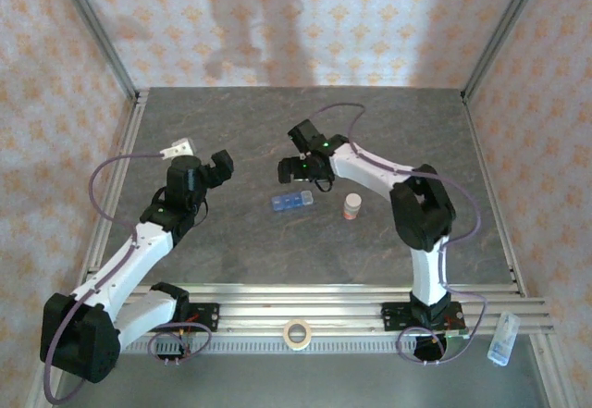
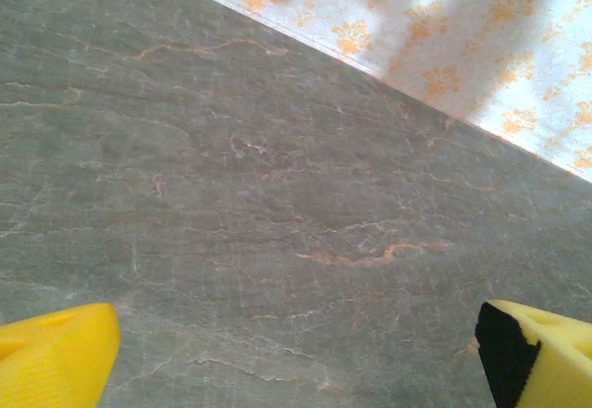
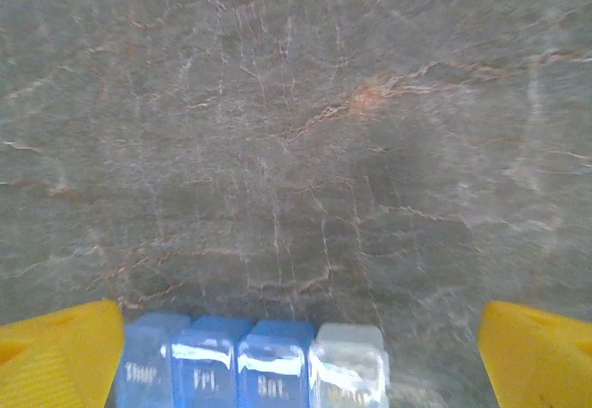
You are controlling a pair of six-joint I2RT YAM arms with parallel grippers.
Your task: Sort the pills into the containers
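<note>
Right gripper (image 1: pixel 308 177) hangs with its jaws wide apart just behind the small translucent blue plastic pill-organiser strip (image 1: pixel 291 201). The strip's long axis runs roughly left to right on the grey marbled surface (image 1: pixel 231 251). A tiny white-capped orange-red bottle (image 1: pixel 352 206) stands just right of it. The left gripper (image 1: pixel 215 169), likewise spread, sits farther off to the left, so the right arm is nearer.

From the left wrist, the left gripper (image 2: pixel 296 357) looks down on the surface between its yellow fingers (image 2: pixel 55 352).

From the right wrist, the strip (image 3: pixel 250 366) lies beneath the right gripper (image 3: pixel 301 352), lengthwise from finger to finger, and its lids look closed.
</note>
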